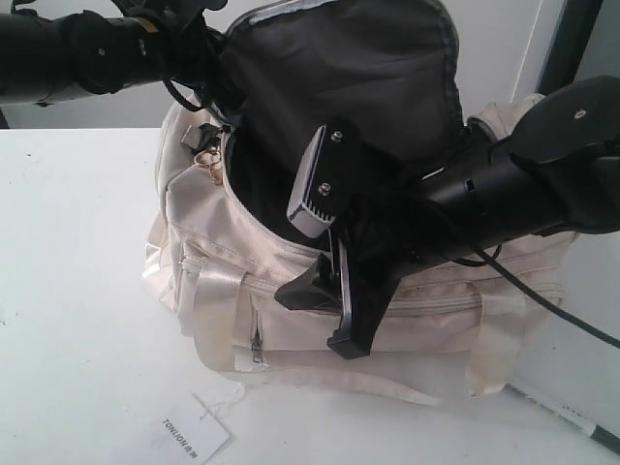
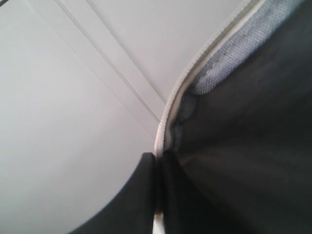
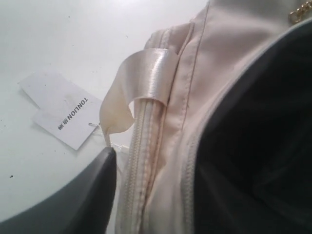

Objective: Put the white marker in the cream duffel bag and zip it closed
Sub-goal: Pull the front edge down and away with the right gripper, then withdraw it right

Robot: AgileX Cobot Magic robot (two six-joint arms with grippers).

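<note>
Cream duffel bag (image 1: pixel 407 320): on table (image 1: pixel 77 291), flap pinned up by left pincer (image 2: pixel 157 161). Right pincer (image 1: pixel 325 281): wide over opening. White marker: likely by bag's right end. Risk: flap slips, covering the opening.

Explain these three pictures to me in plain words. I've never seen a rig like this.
This is a robot with two black arms, each ending in a two-fingered gripper. The wide picture comes from a camera off the arms; the other two come from cameras on the wrists, so they look close-up and tilted.

A cream duffel bag sits on a white table, with a paper tag in front. The left gripper seems to pinch the bag's flap and hold it up. The right gripper hangs over the opening, jaws apart, holding nothing. A thin stick by the bag's right end looks like the white marker.
</note>
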